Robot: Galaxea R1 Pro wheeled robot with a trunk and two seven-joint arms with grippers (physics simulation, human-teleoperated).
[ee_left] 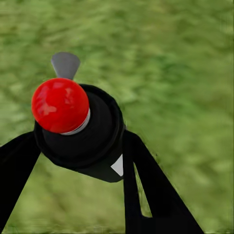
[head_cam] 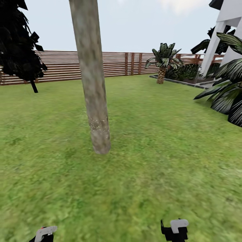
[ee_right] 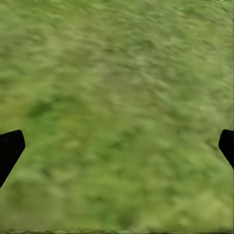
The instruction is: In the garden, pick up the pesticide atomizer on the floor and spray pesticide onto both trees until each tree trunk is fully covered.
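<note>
Now the left pincer (ee_left: pixel 78 146) is pinching the pesticide atomizer (ee_left: pixel 80 129): its two black fingers (ee_left: pixel 146 185) run up either side of the black body, with the red cap (ee_left: pixel 60 105) and a grey nozzle tip (ee_left: pixel 65 64) toward the camera. The right pincer (ee_right: pixel 117 144) is spread wide over bare lawn (ee_right: pixel 117 97), with nothing between its fingertips.

From the head camera, the nearer tree trunk (head_cam: pixel 94 94) rises from the lawn (head_cam: pixel 168 161) straight ahead, with a pale speckled patch low on the bark (possibly spray, though I cannot be sure). A dark-leaved tree (head_cam: pixel 20 40) stands near the wooden fence (head_cam: pixel 114 64) toward the lawn's far left corner, and a small palm (head_cam: pixel 163 62) toward the far right.

The main risk, as I judge it, is wasted spray. The atomizer hangs low and seems aimed at grass, so triggering before the arm lifts would miss the bark. Covering only the facing side would leave the trunk partly bare. The bottle also sits tilted in the grip and could slip.

The left wrist camera shows the grasp itself, while the head camera catches just the white tops of both wrists at its lower edge; only the head camera shows the trunk's position.
</note>
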